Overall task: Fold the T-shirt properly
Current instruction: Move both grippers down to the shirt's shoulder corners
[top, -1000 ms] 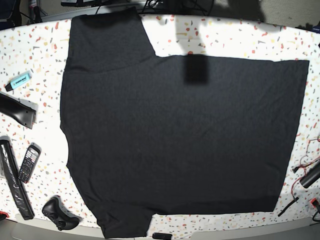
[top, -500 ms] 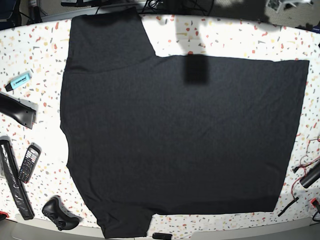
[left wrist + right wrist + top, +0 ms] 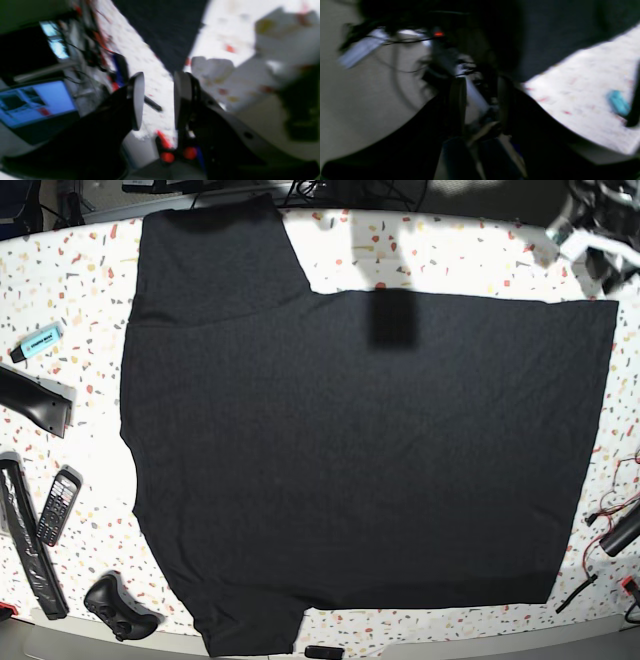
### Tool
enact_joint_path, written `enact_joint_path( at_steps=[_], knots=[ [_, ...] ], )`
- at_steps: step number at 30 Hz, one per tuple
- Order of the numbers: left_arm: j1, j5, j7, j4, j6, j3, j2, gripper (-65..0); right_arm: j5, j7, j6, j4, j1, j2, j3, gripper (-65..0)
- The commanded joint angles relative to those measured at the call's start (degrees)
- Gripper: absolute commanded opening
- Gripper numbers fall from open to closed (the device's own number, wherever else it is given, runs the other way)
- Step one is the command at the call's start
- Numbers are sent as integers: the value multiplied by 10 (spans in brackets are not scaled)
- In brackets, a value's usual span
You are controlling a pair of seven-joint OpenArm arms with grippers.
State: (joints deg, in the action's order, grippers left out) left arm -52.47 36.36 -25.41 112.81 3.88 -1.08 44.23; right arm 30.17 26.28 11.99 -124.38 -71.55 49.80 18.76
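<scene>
Only the left gripper (image 3: 157, 100) has crept in at one o'clock; T-shirt (image 3: 360, 450) lies unfolded, both grippers' jaws parted, empty.

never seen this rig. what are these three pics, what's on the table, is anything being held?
It is a two-armed robot meant to fold a shirt. One picture looks down from above: a large black short-sleeved T-shirt lies spread flat on a white speckled table, with a light blue highlighter pen, a black keypad handset and a black game controller beside it. The other two pictures come from cameras on the wrists, both blurred. The left hand and the right hand each show two fingers apart with nothing between them, so nothing is held.
</scene>
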Motion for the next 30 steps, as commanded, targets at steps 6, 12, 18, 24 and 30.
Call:
enact_joint_path(
  at_steps=[6, 12, 18, 24, 30],
  knots=[
    [73, -20, 45, -39, -111, -3, 39, -455, 91, 27, 50, -16, -7, 3, -1, -456],
    [136, -19, 76, -136, -162, -3, 40, -428, 119, 36, 70, -40, -3, 2, -1, -456],
    [144, -19, 127, -185, -168, -2, 41, -428, 113, 38, 70, -53, 50, 2, 0, -456],
    [147, -19, 160, -195, -168, -2, 41, -428, 84, 40, 70, -53, 79, 2, -1, -456],
    [177, -23, 169, -215, -168, 0, 34, -429, 85, 51, 69, -53, 79, 2, 0, -456]
  ],
)
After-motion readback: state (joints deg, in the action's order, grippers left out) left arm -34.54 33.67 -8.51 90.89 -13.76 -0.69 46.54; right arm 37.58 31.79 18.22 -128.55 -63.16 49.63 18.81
